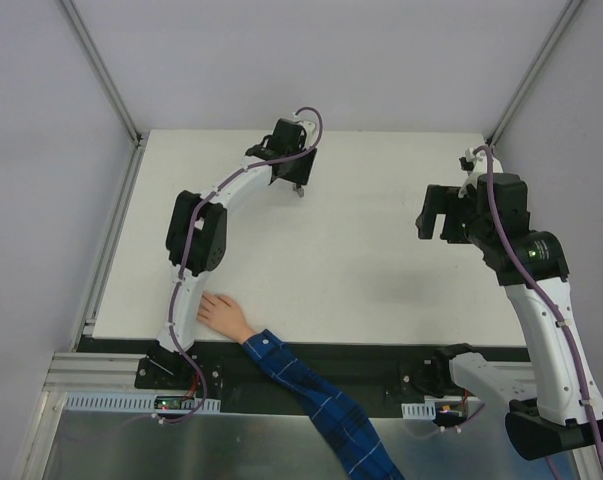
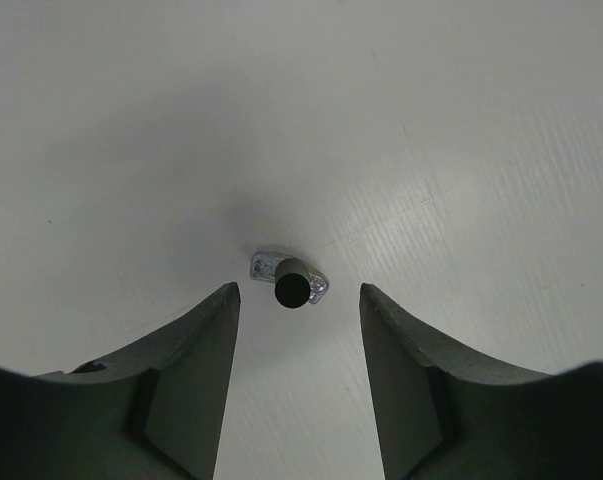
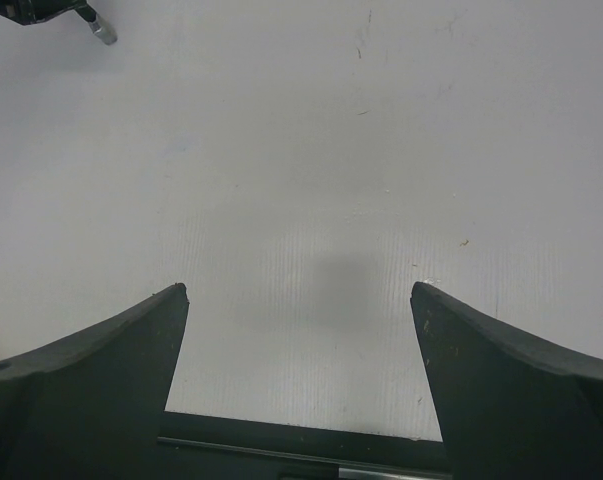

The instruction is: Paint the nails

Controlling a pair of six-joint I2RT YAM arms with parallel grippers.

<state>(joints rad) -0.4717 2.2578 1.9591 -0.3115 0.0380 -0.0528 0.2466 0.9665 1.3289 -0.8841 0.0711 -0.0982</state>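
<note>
A pale hand (image 1: 221, 312) with a blue plaid sleeve (image 1: 316, 392) lies at the table's near edge, its fingers partly hidden behind my left arm; its nails are too small to make out. A small bottle with a black cap (image 2: 292, 288) stands at the far middle of the table (image 1: 301, 193). My left gripper (image 2: 298, 292) is open and hangs right above the bottle, a finger on each side, not touching it. In the top view that gripper (image 1: 297, 180) is far from the hand. My right gripper (image 1: 436, 215) is open and empty above bare table (image 3: 299, 290).
The white table (image 1: 381, 260) has raised walls at its left and right edges and a dark strip along the near edge (image 3: 281, 440). The bottle and the left gripper's tip show at the top left of the right wrist view (image 3: 105, 34).
</note>
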